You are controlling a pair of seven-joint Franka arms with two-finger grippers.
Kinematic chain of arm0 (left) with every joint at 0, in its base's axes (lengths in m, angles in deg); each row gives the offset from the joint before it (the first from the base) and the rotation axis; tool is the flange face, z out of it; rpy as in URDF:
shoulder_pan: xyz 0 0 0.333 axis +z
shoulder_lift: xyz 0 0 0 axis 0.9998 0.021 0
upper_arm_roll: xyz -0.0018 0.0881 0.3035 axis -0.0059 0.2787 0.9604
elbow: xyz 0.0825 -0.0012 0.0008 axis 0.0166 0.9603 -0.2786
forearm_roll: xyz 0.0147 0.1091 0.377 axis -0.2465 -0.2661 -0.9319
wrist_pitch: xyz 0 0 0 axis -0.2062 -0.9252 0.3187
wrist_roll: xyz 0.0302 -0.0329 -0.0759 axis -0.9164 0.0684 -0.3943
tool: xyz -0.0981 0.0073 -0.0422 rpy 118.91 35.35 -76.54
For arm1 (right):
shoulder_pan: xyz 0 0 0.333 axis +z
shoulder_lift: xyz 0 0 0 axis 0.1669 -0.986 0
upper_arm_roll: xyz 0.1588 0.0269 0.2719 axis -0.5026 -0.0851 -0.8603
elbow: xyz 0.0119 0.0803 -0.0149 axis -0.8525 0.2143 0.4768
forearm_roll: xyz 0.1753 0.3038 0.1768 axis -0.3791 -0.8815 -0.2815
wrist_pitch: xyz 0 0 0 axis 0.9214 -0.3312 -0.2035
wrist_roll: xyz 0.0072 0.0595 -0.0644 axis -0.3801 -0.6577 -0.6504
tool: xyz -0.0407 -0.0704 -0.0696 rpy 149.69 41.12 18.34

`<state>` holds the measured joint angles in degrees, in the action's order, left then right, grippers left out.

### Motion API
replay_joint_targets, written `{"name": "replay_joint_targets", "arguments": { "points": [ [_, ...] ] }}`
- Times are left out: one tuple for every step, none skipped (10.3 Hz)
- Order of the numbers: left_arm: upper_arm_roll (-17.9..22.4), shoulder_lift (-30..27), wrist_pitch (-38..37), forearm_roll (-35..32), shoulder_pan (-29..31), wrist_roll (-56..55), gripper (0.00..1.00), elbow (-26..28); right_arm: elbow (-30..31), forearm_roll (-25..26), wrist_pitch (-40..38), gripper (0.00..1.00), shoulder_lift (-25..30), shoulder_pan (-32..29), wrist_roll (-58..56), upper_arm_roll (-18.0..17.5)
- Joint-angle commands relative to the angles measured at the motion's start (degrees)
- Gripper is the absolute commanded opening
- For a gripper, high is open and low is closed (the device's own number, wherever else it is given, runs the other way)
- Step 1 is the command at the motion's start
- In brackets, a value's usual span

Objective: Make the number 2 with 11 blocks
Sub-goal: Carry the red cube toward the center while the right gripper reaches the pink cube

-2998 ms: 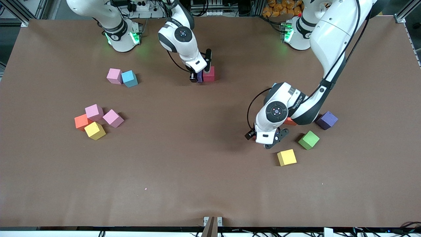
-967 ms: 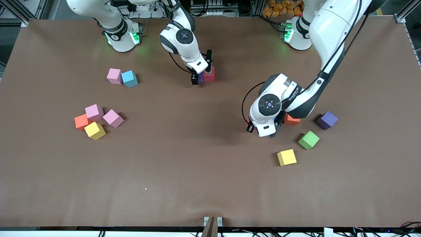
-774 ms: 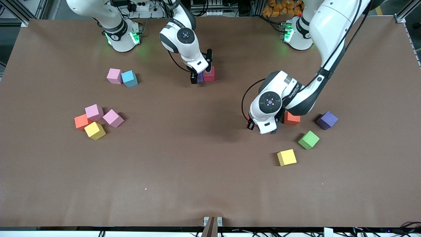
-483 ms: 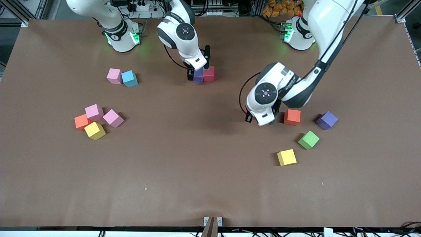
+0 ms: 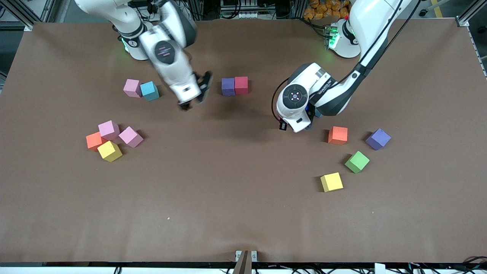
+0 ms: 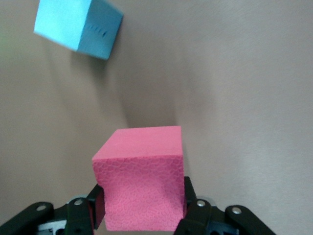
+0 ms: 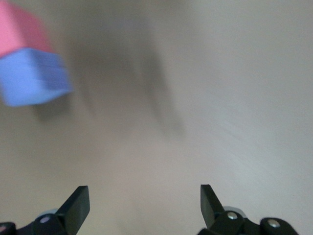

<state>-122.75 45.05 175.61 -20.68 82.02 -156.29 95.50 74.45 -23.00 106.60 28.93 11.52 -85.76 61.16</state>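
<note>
Aloft over bare table (image 5: 228, 198): left gripper (image 6: 142, 215), pinching a red block (image 6: 142, 183) between its jaws. Nearby, above open tabletop: right gripper (image 5: 192, 101), jaws spread, empty. Touching, near the bases: purple block (image 5: 228, 86) beside another red block (image 5: 241, 85).

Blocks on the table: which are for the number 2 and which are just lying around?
For the 2: purple block, red block beside it, held red block in the left hand, green block, spare purple block, orange blocks, yellow blocks, pink blocks.
Lying about: light-blue cube beside a pink block, second light-blue cube under the left arm.
</note>
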Motion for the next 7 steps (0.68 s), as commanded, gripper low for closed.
{"name": "replay_joint_targets", "arguments": {
  "points": [
    [-3.0, -1.8, 5.4, 1.1, 0.4, -5.5, 0.45, 5.6, -1.2, 0.9, -0.7, 1.00, 1.6, -11.9, -3.6, -0.5],
    [-4.6, -2.0, 9.1, 1.0, 0.4, -7.7, 0.45, 8.3, -2.3, 1.5, -0.8, 1.00, 1.4, -14.5, -4.9, 1.3],
    [-5.4, -2.2, 12.3, 1.1, 0.7, -8.7, 0.45, 10.2, -2.2, 1.7, -0.9, 1.00, 1.3, -16.5, -5.1, 2.5],
    [-6.6, -2.3, 14.3, 1.0, 0.3, -11.0, 0.44, 12.0, -2.1, 1.7, -0.5, 1.00, 0.7, -19.8, -5.3, 2.7],
    [-8.0, -2.7, 15.8, 0.6, 0.2, -12.7, 0.44, 14.4, -1.9, 1.8, -0.5, 1.00, 0.6, -21.6, -5.5, 2.7],
    [-9.5, -4.7, 17.9, 0.6, 0.2, -13.8, 0.44, 17.2, -1.5, 2.7, -0.6, 1.00, 0.5, -22.7, -7.1, 2.7],
    [-10.7, -6.1, 19.1, 0.6, 0.6, -14.4, 0.44, 19.3, -1.6, 2.8, -0.2, 1.00, -1.0, -25.9, -7.5, 2.7]
  ]
}}
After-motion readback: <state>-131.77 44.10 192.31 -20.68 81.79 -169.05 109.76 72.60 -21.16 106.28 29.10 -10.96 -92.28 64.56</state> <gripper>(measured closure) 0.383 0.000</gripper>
